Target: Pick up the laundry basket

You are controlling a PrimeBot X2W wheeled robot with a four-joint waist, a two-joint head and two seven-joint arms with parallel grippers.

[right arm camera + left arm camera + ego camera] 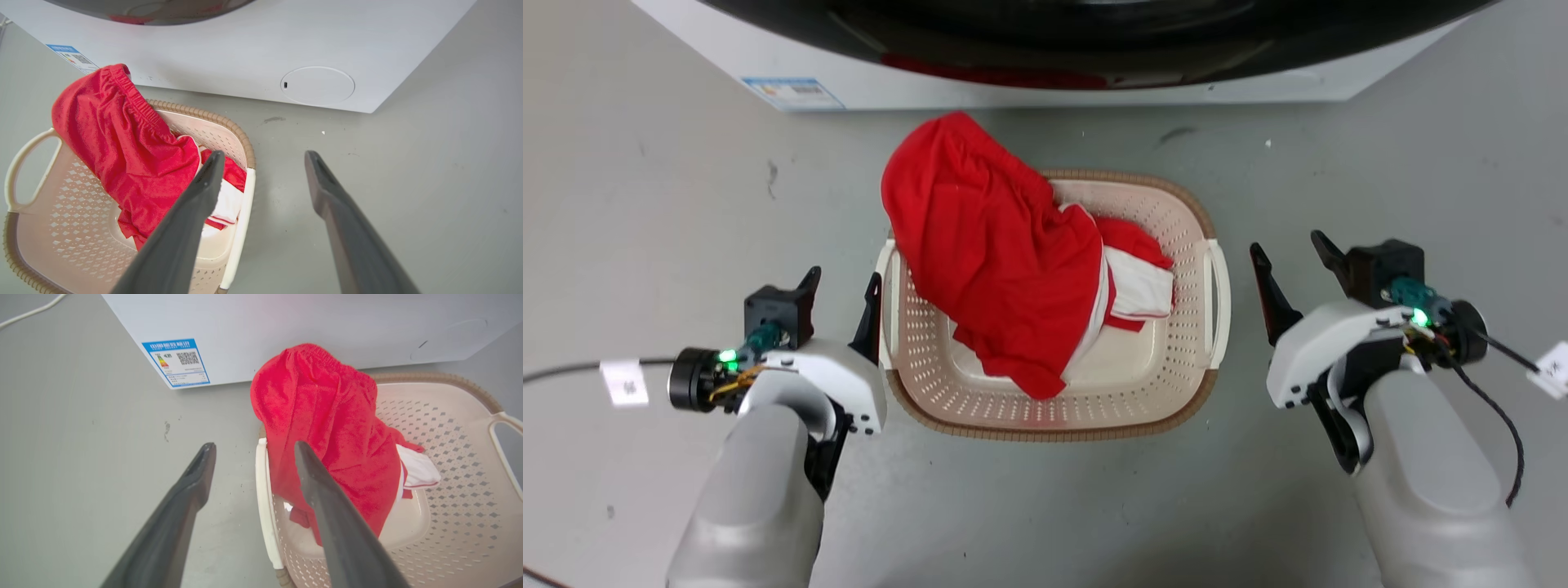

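Laundry basket (1168, 220) mid-frame on the grey floor (645, 204), a gripper at each side.
It sits just below the washing machine (1013, 90), with a red garment (988, 253) heaped inside and spilling over its upper-left rim. The left gripper (844, 278) at lower left and the right gripper (1286, 242) at right both have jaws spread, holding nothing. In the wrist views each pair seems to straddle a white handle, though contact is unclear.

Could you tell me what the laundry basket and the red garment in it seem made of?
Laundry basket: moulded plastic, matt cream, judging by the punched holes and smooth one-piece handles; its brown rim only looks woven. Red shorts: soft knitted sports fabric, probably polyester, going by the limp folds and gathered elastic waistband.
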